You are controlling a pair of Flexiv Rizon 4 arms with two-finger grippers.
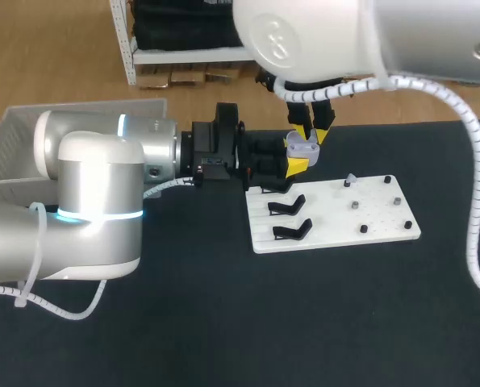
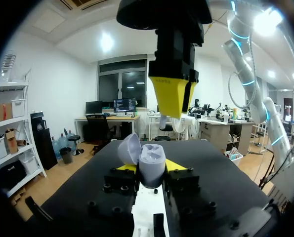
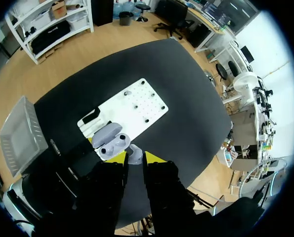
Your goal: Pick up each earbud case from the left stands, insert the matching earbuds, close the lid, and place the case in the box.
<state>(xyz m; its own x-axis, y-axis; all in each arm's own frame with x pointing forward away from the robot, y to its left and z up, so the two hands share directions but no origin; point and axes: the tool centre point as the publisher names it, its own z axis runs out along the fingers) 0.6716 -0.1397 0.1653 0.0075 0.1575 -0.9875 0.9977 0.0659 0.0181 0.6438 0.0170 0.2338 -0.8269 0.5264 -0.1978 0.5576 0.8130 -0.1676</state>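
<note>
The left gripper (image 2: 151, 169) has its yellow-tipped fingers closed on the rounded, smooth lavender earbud case (image 2: 151, 157), one finger on each flank. It holds the case well above the left end of the flat white board (image 1: 340, 219). The case's domed lid (image 2: 129, 147) is hinged open, and two dark sockets show in the body (seen best from the right wrist). Directly over the case hangs the right gripper (image 3: 135, 159), its fingers pinched on a small, glossy pale earbud (image 3: 135, 154) that is not yet seated. Three angular black stands (image 1: 289, 206) sit empty on the board beside small dark pegs (image 1: 356, 205). The pale, slat-walled box (image 1: 14, 133) rests at the left of the matte black tabletop (image 1: 344, 314).
</note>
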